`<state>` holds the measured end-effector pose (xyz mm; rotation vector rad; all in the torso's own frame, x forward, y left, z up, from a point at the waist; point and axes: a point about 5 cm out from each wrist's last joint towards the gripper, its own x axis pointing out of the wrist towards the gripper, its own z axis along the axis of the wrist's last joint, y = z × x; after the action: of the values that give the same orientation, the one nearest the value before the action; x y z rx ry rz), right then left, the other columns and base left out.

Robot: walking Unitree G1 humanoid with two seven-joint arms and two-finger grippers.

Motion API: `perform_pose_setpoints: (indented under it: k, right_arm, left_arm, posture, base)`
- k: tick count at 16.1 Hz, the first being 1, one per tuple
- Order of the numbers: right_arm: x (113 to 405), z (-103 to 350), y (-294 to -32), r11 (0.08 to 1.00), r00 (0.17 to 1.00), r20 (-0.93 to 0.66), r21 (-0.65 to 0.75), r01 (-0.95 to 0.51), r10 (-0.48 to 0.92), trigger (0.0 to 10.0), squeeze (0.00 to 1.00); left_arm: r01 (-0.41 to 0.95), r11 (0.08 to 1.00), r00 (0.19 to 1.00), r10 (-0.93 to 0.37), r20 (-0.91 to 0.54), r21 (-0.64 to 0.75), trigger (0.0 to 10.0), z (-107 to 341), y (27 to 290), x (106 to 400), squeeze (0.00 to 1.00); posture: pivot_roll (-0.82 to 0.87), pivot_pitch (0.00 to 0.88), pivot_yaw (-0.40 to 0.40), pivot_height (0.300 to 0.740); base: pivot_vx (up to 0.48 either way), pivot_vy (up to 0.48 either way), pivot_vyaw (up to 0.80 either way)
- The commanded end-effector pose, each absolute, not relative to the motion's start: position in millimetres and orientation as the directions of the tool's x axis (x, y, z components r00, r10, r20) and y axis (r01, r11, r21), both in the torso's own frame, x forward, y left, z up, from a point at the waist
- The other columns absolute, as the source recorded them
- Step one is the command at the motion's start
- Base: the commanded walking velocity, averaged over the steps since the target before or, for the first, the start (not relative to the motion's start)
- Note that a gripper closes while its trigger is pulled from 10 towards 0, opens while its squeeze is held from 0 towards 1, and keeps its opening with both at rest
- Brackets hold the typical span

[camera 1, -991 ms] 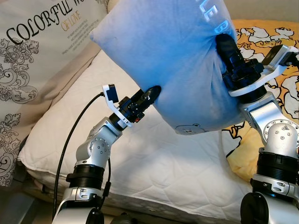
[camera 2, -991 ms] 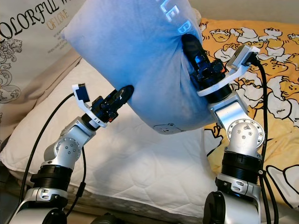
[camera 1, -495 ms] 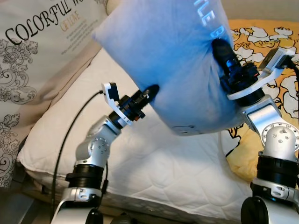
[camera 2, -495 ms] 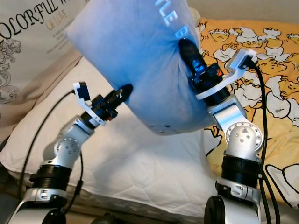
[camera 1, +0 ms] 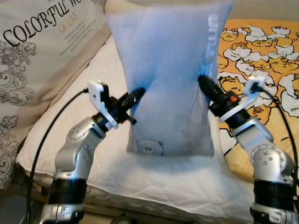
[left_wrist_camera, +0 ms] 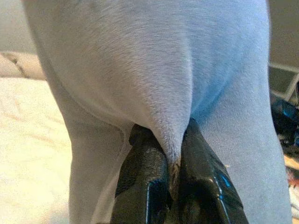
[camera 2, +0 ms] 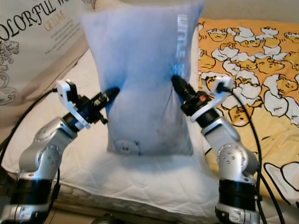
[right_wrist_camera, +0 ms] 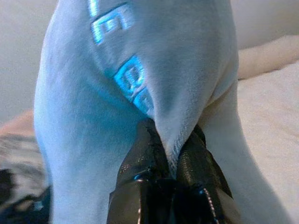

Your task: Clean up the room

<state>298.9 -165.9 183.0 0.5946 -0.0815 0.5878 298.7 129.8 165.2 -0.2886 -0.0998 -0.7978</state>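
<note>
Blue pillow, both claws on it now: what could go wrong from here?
1. Each claw, left and right, pinches only a thin fold of the blue pillow, so the fabric may slip out.
2. The pillow is held upright with its bottom edge above the white quilt; released like this, it could topple.

The two eye views look from the head forward and down at the bed with the white quilted cover [camera 1: 154,172], from nearly the same place. Each wrist view looks along its own black fingers, very near the pale blue soft pillow [camera 1: 168,79], a thing all four views share.
</note>
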Motion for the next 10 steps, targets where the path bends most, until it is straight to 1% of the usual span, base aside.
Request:
perform_pose_setpoints:
  k: [1,2,3,4,8,9,10]
  right_arm:
    - [292.6,186.4,-157.8,0.733,0.852,0.223,0.436,-0.522,0.473,0.0,0.0]
    - [289.8,183.3,-155.9,0.759,0.864,0.203,0.414,-0.502,0.461,0.0,0.0]
    - [283.7,175.4,-151.5,0.811,0.899,0.161,0.389,-0.438,0.408,0.0,0.0]
    - [280.6,173.2,-149.7,0.825,0.912,0.153,0.39,-0.409,0.38,0.0,0.0]
    - [280.6,173.2,-149.7,0.825,0.912,0.153,0.39,-0.409,0.38,0.0,0.0]
    - [278.6,171.9,-149.0,0.835,0.92,0.149,0.387,-0.392,0.363,0.0,0.0]
    - [272.6,161.4,-151.9,0.9,0.964,0.089,0.344,-0.266,0.251,0.0,0.0]
  left_arm:
    - [0.722,0.676,0.691,-0.703,0.167,-0.144,0.0,169.2,120.6,288.6,0.0]
    - [0.71,0.694,0.704,-0.697,0.141,-0.115,0.0,166.2,119.7,285.4,0.0]
    - [0.672,0.739,0.74,-0.668,0.08,-0.053,0.0,158.3,118.6,280.8,0.0]
    - [0.644,0.763,0.764,-0.64,0.073,-0.047,0.0,156.4,118.7,279.9,0.0]
    - [0.644,0.763,0.764,-0.64,0.073,-0.047,0.0,156.4,118.7,279.9,0.0]
    - [0.623,0.781,0.782,-0.619,0.072,-0.04,0.0,156.1,119.0,279.8,0.0]
    - [0.508,0.861,0.86,-0.508,0.054,0.01,0.0,160.1,129.5,288.7,0.0]
  posture:
    - [0.0,0.0,0.082,0.74]
    - [0.0,0.0,0.082,0.74]
    - [0.0,0.0,0.078,0.74]
    - [0.0,0.0,0.076,0.74]
    - [0.0,0.0,0.076,0.74]
    - [0.0,0.0,0.074,0.74]
    - [0.0,0.0,0.078,0.74]
  base:
    - [0.0,0.0,0.0]
    - [0.0,0.0,0.0]
    - [0.0,0.0,0.0]
    - [0.0,0.0,0.0]
    - [0.0,0.0,0.0]
    - [0.0,0.0,0.0]
    - [0.0,0.0,0.0]
